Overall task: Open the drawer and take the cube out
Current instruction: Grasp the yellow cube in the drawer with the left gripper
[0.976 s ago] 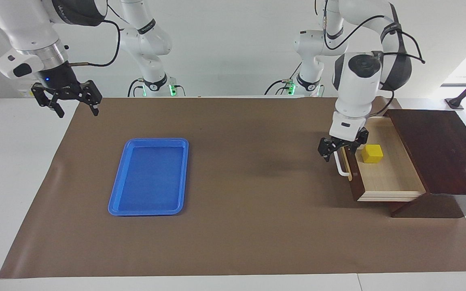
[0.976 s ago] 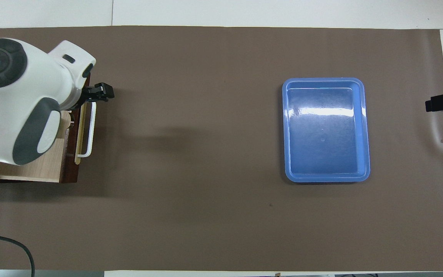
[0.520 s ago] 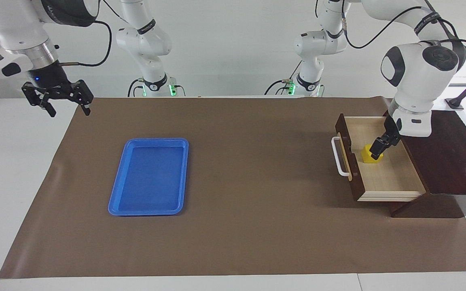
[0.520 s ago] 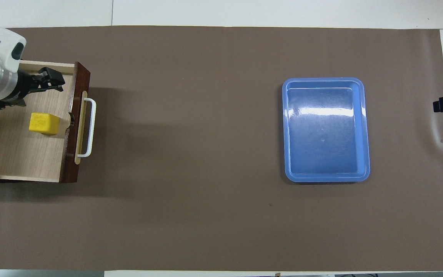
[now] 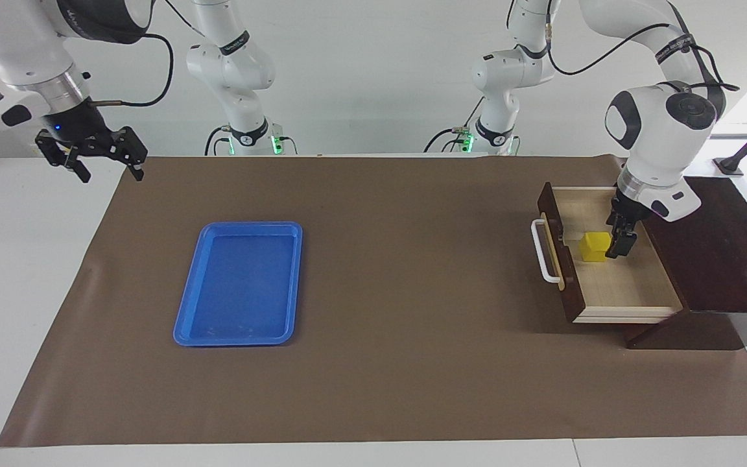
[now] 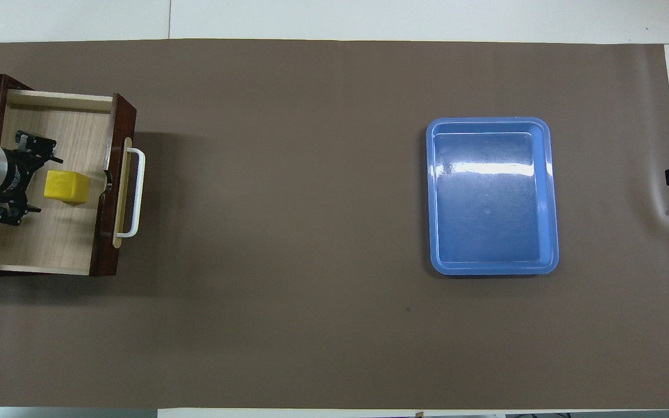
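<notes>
The step in hand is the pick. The dark brown wooden drawer [image 5: 558,220] with its white bar handle [image 5: 545,253] already stands pulled out of the dark brown wooden cabinet [image 5: 711,240], at about nine o'clock on the bench in the overhead view, so opening looks done and the reach for the cube is under way.

The left gripper [image 5: 621,237] is down inside the drawer, jaws spread wide. It is just beside the small bright-yellow cube [image 5: 595,246], at the cube's nine o'clock seen from overhead. The jaws are not around the cube; whether a finger touches it I cannot tell.

The next move, as I judge it, calls for shifting the spread jaws toward three o'clock until they straddle the cube, then closing and lifting straight up, clear of the drawer's walls.

The drawer's pale wood interior holds only the cube, resting on its floor near the front panel. The blue plastic tray [image 5: 237,226], at about three o'clock on the brown mat [image 5: 386,363], holds nothing.

The right gripper [image 5: 91,155] waits raised over the mat's edge at its own arm's end, jaws spread.
</notes>
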`<control>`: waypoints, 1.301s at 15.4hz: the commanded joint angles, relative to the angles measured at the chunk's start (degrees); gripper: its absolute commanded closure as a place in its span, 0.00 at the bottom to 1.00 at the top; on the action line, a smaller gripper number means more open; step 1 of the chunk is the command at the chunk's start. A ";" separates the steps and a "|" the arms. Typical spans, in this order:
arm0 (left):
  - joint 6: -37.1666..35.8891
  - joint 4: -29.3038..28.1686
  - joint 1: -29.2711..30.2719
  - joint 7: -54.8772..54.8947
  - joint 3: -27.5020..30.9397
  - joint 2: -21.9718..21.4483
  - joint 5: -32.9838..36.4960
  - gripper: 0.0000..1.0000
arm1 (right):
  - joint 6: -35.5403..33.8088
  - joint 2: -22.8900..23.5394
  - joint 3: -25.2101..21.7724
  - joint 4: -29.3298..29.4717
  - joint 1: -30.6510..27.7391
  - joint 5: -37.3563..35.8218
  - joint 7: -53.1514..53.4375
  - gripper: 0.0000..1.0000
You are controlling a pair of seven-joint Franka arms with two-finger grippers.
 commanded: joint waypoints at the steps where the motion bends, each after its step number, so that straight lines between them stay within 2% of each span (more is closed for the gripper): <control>1: 1.97 -3.64 0.90 -3.46 -0.46 -2.21 -0.85 0.00 | 0.47 -1.72 0.79 -4.34 -0.31 0.15 5.74 0.00; 2: 2.32 -3.82 0.55 -3.55 -0.46 -2.03 -0.85 0.00 | 0.47 -1.63 0.87 -4.96 -0.04 1.20 9.26 0.00; 3: 2.93 -3.82 0.37 -4.16 -0.46 -1.77 -0.85 0.06 | 0.47 -1.80 0.96 -6.44 0.31 1.90 12.17 0.00; 4: 3.64 -3.82 0.28 -5.65 -0.55 -1.77 -0.85 0.27 | 0.21 -2.15 1.14 -7.85 0.57 2.17 15.42 0.00; 6: 4.78 -3.82 0.28 -6.63 -0.46 -1.42 -0.85 0.60 | 0.03 -2.07 1.23 -9.79 1.01 5.15 21.57 0.00; 8: 3.65 -1.81 0.28 -6.63 -0.46 -0.72 -0.85 0.99 | 0.29 -0.67 1.23 -10.76 2.41 7.44 29.12 0.00; 11: -4.15 6.78 -1.12 -6.54 -0.81 -0.36 -1.11 1.00 | 1.61 2.32 1.23 -11.12 5.05 13.58 42.04 0.00; 14: -13.20 14.87 -4.19 -8.11 -1.07 -0.45 -7.94 1.00 | 4.33 4.43 1.23 -11.99 8.65 17.36 51.63 0.00; 16: -14.72 15.43 -9.01 -14.15 -1.16 -0.54 -8.40 1.00 | 6.96 5.75 1.23 -13.04 11.11 20.36 57.52 0.00; 20: -14.20 13.06 -19.29 -27.52 -1.42 -1.59 -9.54 1.00 | 13.90 7.42 1.23 -16.21 15.33 26.42 65.71 0.00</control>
